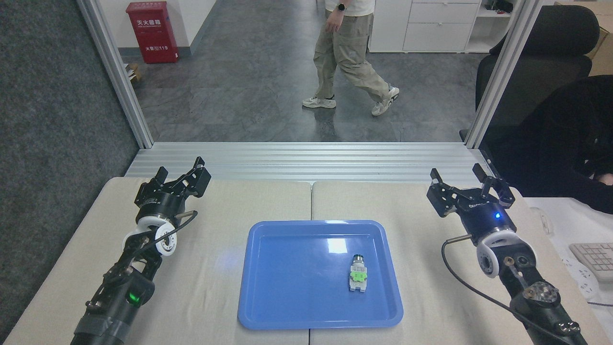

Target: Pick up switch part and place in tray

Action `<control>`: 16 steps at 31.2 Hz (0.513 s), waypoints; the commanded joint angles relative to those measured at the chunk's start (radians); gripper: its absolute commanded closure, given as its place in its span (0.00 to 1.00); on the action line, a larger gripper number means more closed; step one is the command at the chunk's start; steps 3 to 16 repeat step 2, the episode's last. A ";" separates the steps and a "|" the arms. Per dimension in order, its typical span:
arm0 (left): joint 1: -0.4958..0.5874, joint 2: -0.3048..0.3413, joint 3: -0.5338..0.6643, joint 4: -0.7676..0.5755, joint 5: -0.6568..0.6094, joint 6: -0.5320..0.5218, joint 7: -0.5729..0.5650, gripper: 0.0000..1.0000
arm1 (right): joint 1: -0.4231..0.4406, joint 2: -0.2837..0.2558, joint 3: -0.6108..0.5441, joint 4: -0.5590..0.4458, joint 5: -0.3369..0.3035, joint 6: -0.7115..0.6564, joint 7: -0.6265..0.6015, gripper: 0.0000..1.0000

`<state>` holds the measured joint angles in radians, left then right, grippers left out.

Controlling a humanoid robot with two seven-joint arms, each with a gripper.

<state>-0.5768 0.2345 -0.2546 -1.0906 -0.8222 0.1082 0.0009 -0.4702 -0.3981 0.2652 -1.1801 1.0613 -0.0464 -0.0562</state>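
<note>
Both grippers, left (181, 175) and right (471, 186), are spread, grasping nothing; switch part (357, 280) lies inside tray (287, 320), so arms should be kept clear.

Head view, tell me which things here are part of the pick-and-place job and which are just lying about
Part of the job:
switch part, lying inside the tray
tray, blue, on the table
right gripper, open, off to the tray's right
left gripper, open, holding nothing

Just lying about:
keyboard
red cabinet
black chair
person walking
</note>
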 commanded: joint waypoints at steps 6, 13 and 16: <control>-0.001 0.000 0.000 0.000 0.000 0.001 0.001 0.00 | -0.011 -0.174 -0.118 0.137 -0.047 -0.018 -0.017 0.00; -0.001 0.000 0.000 0.000 0.000 0.001 0.001 0.00 | -0.011 -0.174 -0.118 0.137 -0.047 -0.018 -0.017 0.00; -0.001 0.000 0.000 0.000 0.000 0.001 0.001 0.00 | -0.011 -0.174 -0.118 0.137 -0.047 -0.018 -0.017 0.00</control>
